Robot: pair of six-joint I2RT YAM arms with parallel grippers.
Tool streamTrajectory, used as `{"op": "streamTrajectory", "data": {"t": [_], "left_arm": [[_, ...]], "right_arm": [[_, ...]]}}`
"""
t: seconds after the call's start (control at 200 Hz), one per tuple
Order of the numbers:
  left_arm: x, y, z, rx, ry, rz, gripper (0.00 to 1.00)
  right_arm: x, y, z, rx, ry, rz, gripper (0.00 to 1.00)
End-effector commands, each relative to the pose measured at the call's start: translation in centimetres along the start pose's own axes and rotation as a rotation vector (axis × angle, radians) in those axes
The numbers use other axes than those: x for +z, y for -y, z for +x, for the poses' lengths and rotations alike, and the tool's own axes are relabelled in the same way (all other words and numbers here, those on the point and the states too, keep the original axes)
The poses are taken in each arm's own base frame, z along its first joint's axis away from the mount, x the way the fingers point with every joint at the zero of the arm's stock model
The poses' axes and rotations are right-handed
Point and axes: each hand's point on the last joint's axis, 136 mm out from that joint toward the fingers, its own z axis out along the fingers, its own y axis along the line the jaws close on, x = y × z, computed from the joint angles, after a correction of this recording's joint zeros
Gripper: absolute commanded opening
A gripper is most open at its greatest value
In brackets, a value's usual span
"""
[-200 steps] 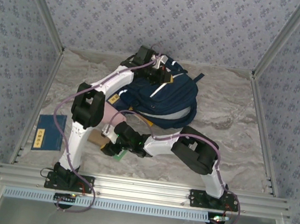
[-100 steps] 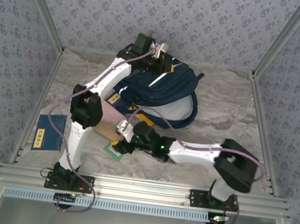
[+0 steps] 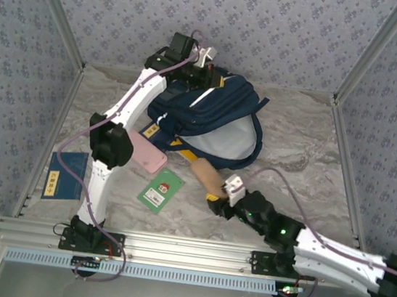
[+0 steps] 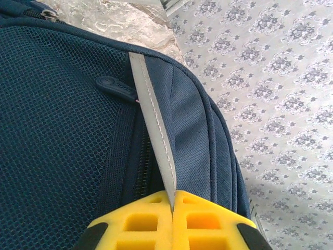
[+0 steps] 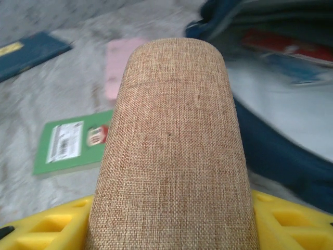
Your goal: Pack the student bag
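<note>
Nearest the bases, a tan woven-fabric cylindrical pouch point(image 5: 171, 130) is clamped between the fingers of the right gripper point(image 3: 216, 193). A green flat booklet point(image 3: 161, 190) is seen just left of it, and a dark blue flat book point(image 3: 65, 175) at the left edge of the marbled table point(image 3: 307, 155). A pink flat case point(image 3: 148, 152) lies beside the navy-blue fabric student bag point(image 3: 214, 114), which is set centre-rear with its pale-lined mouth open nearward. Bare table is left to its right. At its far end, the grey-white stripe trim point(image 4: 153, 120) is pinched by the left gripper point(image 4: 171, 221), jaws pressed together.
</note>
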Motion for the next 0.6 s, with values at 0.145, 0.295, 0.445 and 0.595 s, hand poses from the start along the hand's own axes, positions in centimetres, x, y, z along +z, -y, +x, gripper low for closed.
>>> {"op": "streamTrajectory", "data": {"t": [0.145,0.295,0.445,0.595], "left_arm": [[-4.4,7.6,-2.1,0.178,0.073,0.163,0.0],[-4.6,8.0,-1.9,0.187,0.064,0.184,0.0],[-4.6,8.1,-1.9,0.185,0.063,0.194,0.0],[-4.7,8.7,-1.7,0.185,0.059,0.21,0.0]], "right_arm": [[-2.4,7.8,-0.7,0.087,-0.032,0.294,0.24],[-0.4,10.2,-1.9,0.124,-0.107,0.301,0.24],[3.7,11.2,-3.6,0.093,-0.183,0.272,0.25],[8.9,10.9,-4.6,-0.024,-0.214,0.195,0.28]]}}
